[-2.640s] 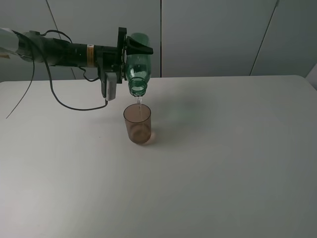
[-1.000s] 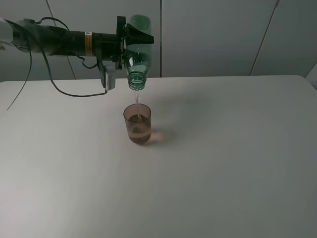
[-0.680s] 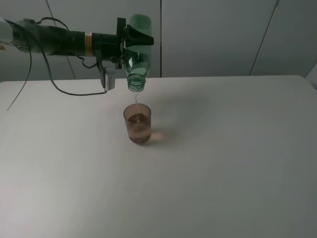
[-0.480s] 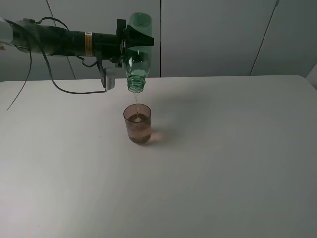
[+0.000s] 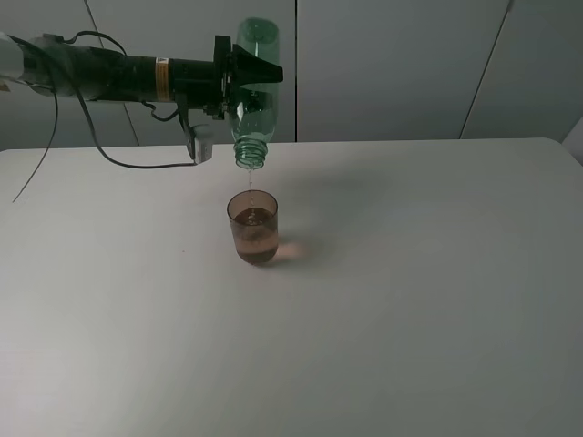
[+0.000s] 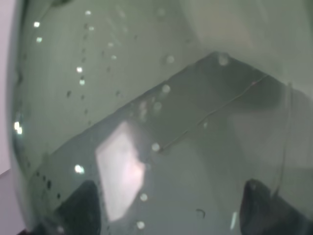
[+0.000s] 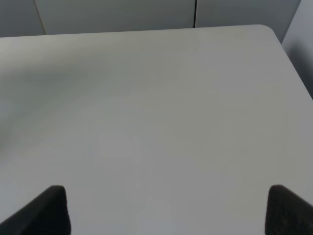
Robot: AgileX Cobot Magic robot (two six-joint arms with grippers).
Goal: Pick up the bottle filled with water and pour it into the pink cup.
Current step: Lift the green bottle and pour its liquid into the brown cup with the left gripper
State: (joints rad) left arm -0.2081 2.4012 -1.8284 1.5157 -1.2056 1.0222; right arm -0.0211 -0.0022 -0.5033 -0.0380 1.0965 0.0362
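Ok, my left claw [image 5: 248, 73] pinches bottle [image 5: 254, 123], neck down, right above pink cup [image 5: 252, 229] on table [image 5: 410, 273]; thin trickle falls into it. Right claw [image 7: 168, 213] spread above table.

**Green above pink on white**

The bottle [image 5: 253, 114] in the black left claw [image 5: 248, 76] is clear green, speckled with pale droplets. Below the claw, the pink cup [image 5: 252, 232] is translucent brownish-pink. The desk [image 5: 410, 300] is plain white. Behind the claw, the black arm [image 5: 118, 77] wears an orange band.

White table [image 5: 410, 300] with rounded corner, pale grey panelled wall [image 5: 392, 68] behind; dark vertical seams, soft even light
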